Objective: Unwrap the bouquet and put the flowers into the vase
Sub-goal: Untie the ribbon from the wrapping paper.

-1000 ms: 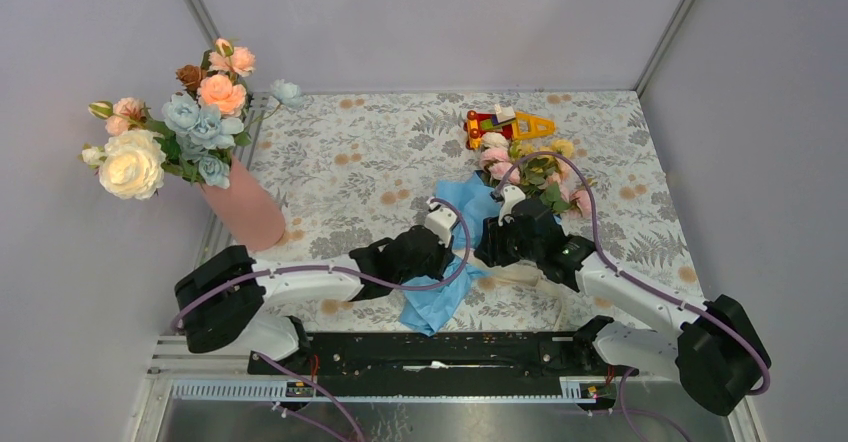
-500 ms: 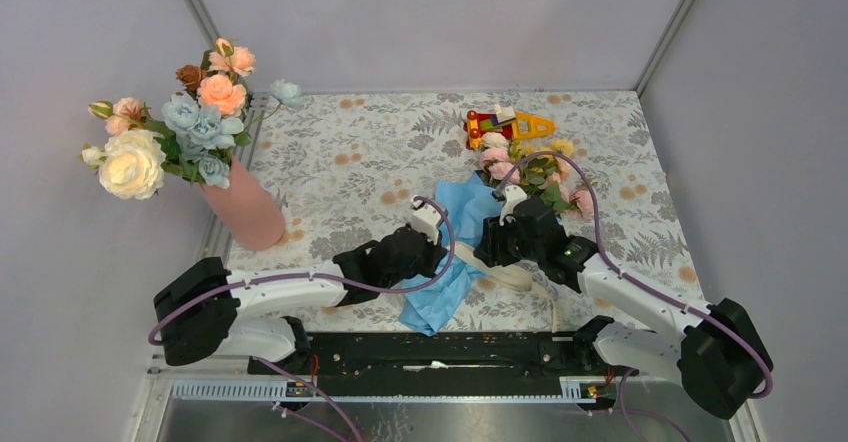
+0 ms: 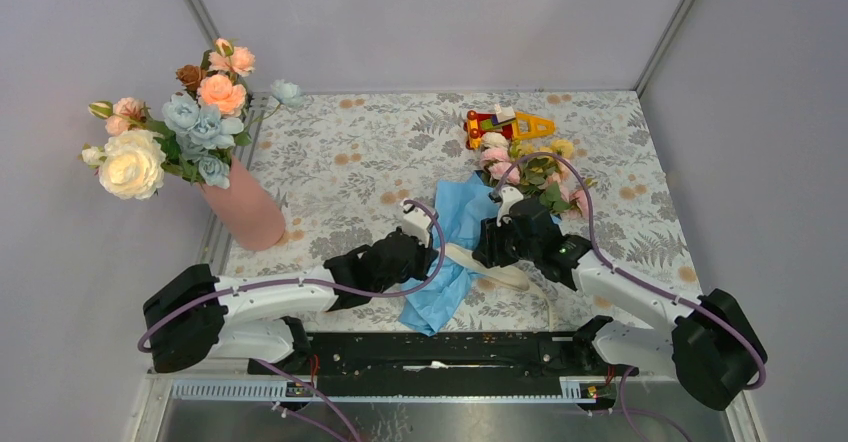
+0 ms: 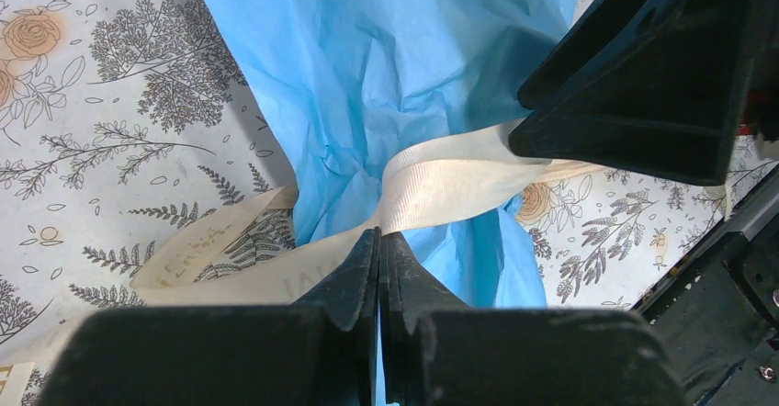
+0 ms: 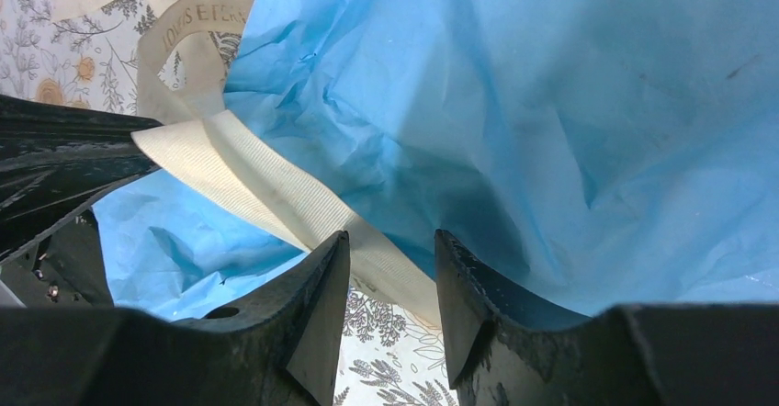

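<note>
Cream ribbon [image 4: 441,181] is pinched in my left claw [image 4: 379,241]: fingers pressed flat together on it, no gap. From that pinch the ribbon runs taut across the crinkled blue paper [image 4: 386,57] and under my right claw [image 5: 392,259]. Right claw's fingers stand apart over the paper, with the ribbon passing through the gap between them. Can't tell if either pad touches it; nothing looks clamped. A loose printed tail of the ribbon lies on the table [image 3: 340,152] beside the paper. Bouquet [image 3: 478,202] lies flat, a bit right of the table's middle. Its paper end points at the near edge. The flowers [image 3: 535,167], small pink, yellow and cream roses, point toward the far right corner. Paper is still round the stems, and both claws meet over its middle. Vase [image 3: 245,207], salmon pink, stands upright at the left edge, well apart from the bouquet. It holds big peach, dusty-blue and cream blooms [image 3: 170,132]. Red-and-yellow toy [image 3: 505,122] sits by the far edge, just beyond the rose heads.
</note>
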